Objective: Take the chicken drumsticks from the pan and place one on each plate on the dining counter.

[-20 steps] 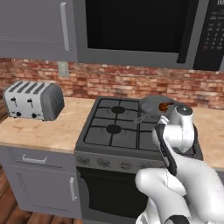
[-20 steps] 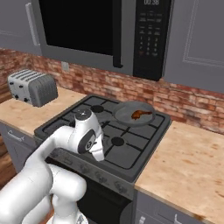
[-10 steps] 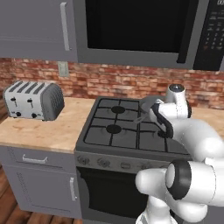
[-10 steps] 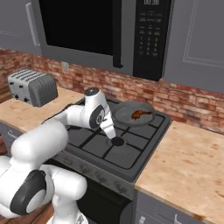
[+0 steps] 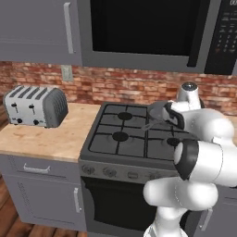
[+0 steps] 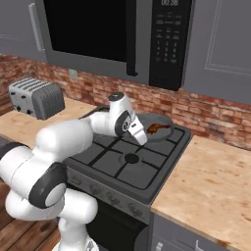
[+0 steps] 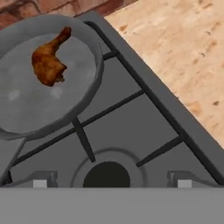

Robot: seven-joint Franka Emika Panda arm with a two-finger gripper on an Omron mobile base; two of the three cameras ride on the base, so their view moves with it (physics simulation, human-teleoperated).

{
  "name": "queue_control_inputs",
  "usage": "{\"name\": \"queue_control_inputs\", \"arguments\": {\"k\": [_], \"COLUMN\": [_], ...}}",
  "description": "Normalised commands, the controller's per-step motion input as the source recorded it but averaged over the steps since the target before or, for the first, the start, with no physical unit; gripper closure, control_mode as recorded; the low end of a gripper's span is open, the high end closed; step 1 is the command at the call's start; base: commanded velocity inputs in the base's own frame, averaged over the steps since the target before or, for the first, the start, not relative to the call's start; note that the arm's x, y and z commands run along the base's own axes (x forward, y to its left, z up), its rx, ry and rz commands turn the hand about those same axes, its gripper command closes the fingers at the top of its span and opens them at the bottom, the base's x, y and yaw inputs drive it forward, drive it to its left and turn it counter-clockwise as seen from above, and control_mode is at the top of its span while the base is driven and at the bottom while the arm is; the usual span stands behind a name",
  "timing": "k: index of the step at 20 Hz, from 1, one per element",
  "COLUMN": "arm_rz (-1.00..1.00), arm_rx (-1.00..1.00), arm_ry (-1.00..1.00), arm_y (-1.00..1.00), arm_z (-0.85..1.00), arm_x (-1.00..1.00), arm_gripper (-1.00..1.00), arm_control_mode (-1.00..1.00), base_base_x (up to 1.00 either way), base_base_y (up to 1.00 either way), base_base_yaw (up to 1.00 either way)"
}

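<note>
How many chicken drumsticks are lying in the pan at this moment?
1. A reddish-brown drumstick lies inside the pan on the stove's back right burner, toward the far side in the hand view. No second one shows there.

red brick wall (image 5: 120,85); grey cabinets (image 5: 37,28); wood floor (image 5: 18,227)

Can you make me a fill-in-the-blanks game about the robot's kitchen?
1. The brown drumstick lies in a grey ____ on the stove.
2. On the wooden counter left of the stove stands a silver ____.
3. The wall behind the stove is made of red ____.
4. The robot's pincer is ____, holding nothing.

Missing words: pan; toaster; bricks; open
</note>
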Motion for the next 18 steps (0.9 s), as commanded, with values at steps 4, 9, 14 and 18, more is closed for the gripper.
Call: {"name": "queue_control_inputs", "arguments": {"k": [4,9,14,18], "arm_rz": [0.25,0.26,0.18,0.16], "arm_rx": [0.0,0.0,-0.02,-0.03], "arm_ry": [0.0,0.0,0.0,0.02], "arm_y": [-0.15,-0.29,-0.19,-0.06], "arm_z": [0.0,-0.07,-0.34,-0.42], "arm_x": [0.91,0.76,0.74,0.71], "arm_gripper": [-1.0,-1.0,-1.0,-1.0], "arm_control_mode": [-1.0,-1.0,-1.0,-1.0], "base_base_x": [0.0,0.0,0.0,0.0], "base_base_y": [0.0,0.0,0.0,0.0], "base_base_yaw": [0.0,0.0,0.0,0.0]}}
